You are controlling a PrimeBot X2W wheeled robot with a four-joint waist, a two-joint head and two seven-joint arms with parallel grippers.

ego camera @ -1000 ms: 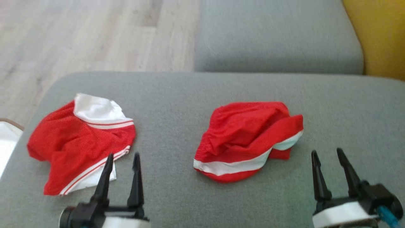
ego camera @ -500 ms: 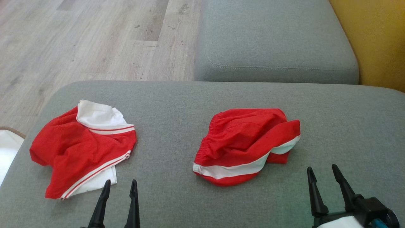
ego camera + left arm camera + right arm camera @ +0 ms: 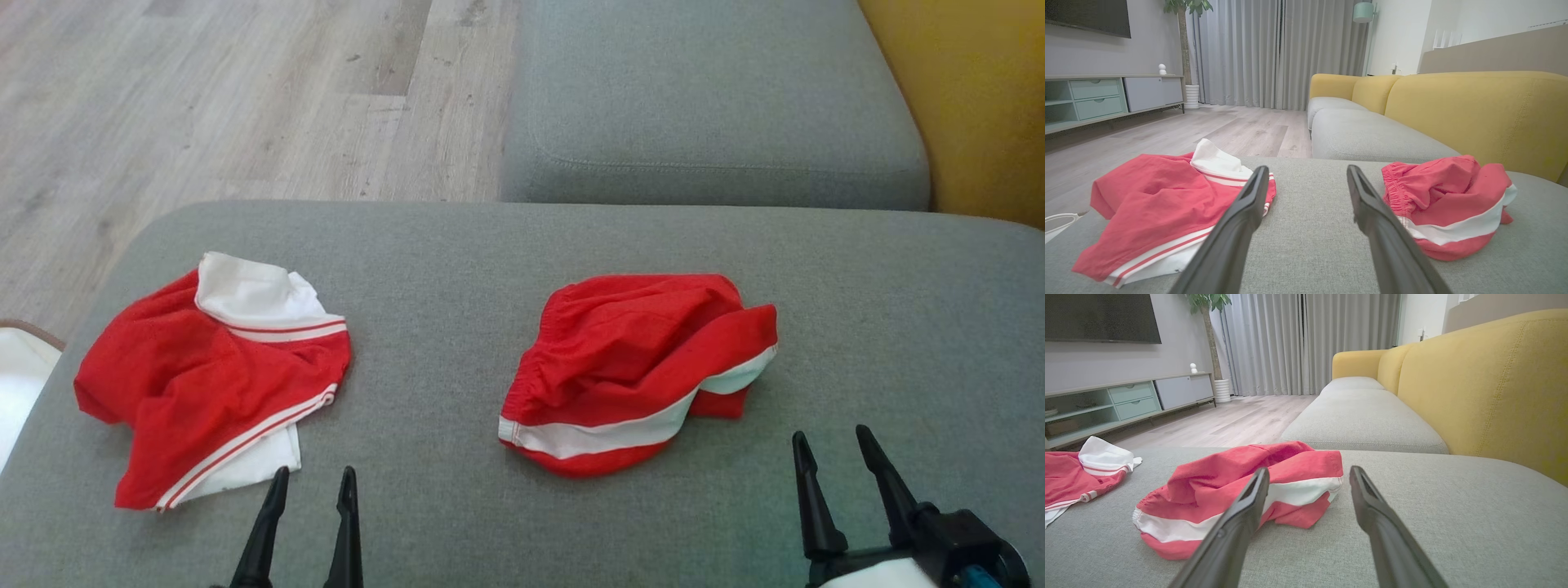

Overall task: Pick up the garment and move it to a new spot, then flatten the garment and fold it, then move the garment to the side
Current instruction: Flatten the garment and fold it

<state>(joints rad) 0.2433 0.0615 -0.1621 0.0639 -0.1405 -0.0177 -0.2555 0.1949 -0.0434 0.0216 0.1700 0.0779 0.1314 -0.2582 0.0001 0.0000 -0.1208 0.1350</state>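
Cushion, garment ahead-left of right hand

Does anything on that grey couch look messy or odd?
Yes. Both red garments lie crumpled instead of flat on the grey cushion. The left garment is bunched, its white part sticking out; the right garment is folded over itself, its white stripe bent. Nothing looks torn or spilled.

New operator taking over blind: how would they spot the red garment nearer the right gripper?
On the wide grey cushion before the robot lie two red garments, apart. The one meant is the crumpled heap on the robot's right, just ahead of the right gripper. Its neighbour shows a white panel and thin paired stripes; this one has a single broad white band.
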